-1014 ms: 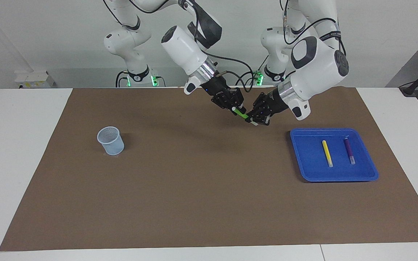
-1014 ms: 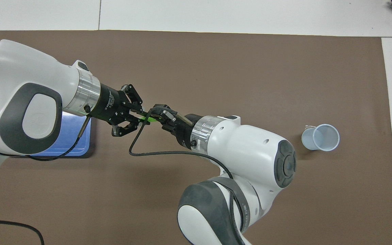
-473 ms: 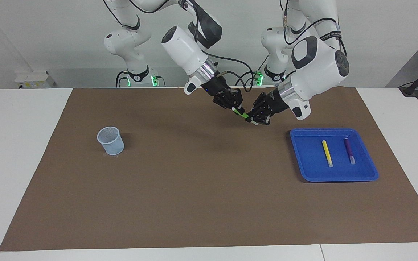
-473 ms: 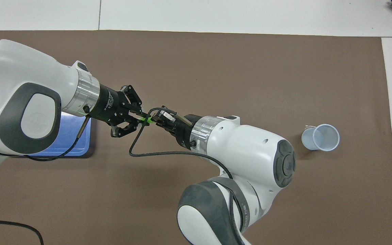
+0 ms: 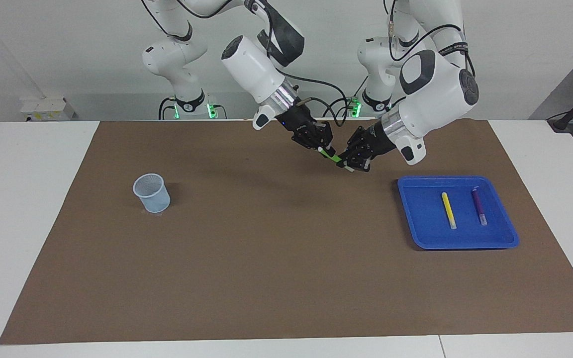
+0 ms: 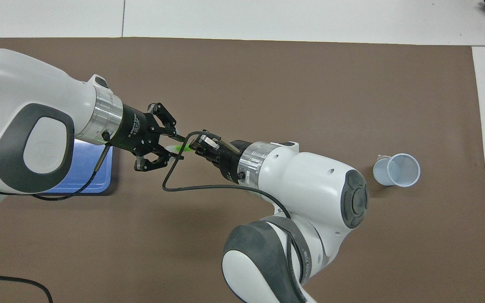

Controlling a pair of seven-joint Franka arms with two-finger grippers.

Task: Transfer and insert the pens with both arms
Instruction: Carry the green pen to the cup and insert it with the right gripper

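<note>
Left tool (image 6: 171,147) now spread open around green pen (image 6: 182,147), right tool (image 6: 198,145) gripping its other end

both grippers tip to tip: left gripper (image 6: 174,147) spread, right gripper (image 6: 195,147) clamped

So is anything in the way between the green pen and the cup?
No. The right pincer holds the green pen up in the air, and nothing visible stands on the brown mat between it and the cup.

I see the green pen (image 5: 331,156), tilted, held in the air above the mat beside the blue tray (image 5: 500,243); the yellow pen (image 5: 448,210) and purple pen (image 5: 478,205) lie side by side in that tray.
</note>
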